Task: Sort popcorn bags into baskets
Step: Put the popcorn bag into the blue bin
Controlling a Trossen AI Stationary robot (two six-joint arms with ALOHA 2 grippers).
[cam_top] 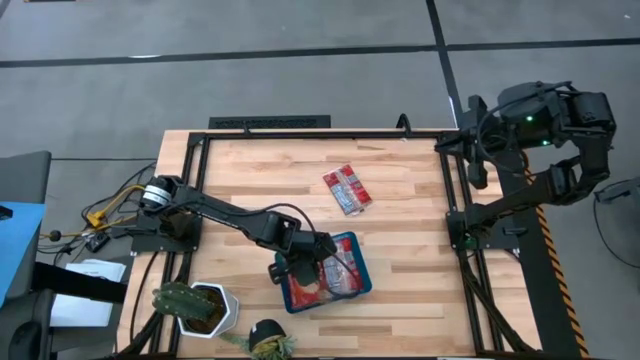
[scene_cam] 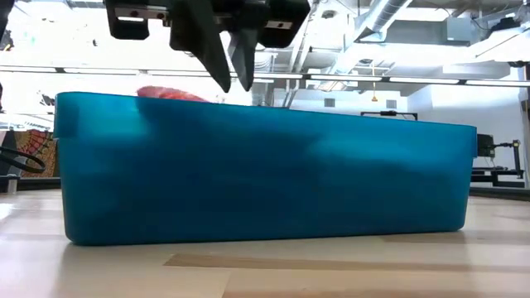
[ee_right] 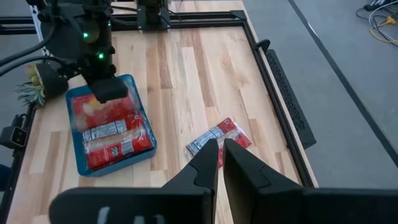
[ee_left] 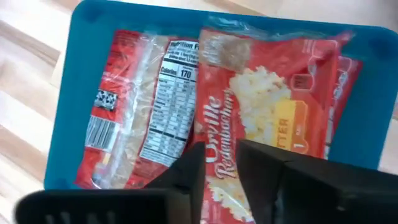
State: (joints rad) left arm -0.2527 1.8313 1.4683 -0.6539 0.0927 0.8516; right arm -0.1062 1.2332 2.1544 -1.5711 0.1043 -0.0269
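Observation:
A teal tray (cam_top: 358,243) (scene_cam: 265,174) sits near the table's near edge. It holds several red popcorn bags (cam_top: 335,277) (ee_right: 112,134). One bag lies picture side up (ee_left: 261,106) and partly overlaps another that shows its nutrition label (ee_left: 143,118). A red corner (scene_cam: 166,93) shows over the rim. My left gripper (ee_left: 222,165) (scene_cam: 235,79) hangs just above the tray's left part, fingers pointing down, slightly open and empty. Another bag lies flat mid-table. My right gripper (ee_right: 221,149) waits slightly open, raised off the table's far right corner.
A white pot with a cactus (cam_top: 200,305) and a second small plant (cam_top: 265,342) stand left of the tray at the near edge. Black frame rails (cam_top: 445,190) border the tabletop. Bare wood lies between the tray and the loose bag.

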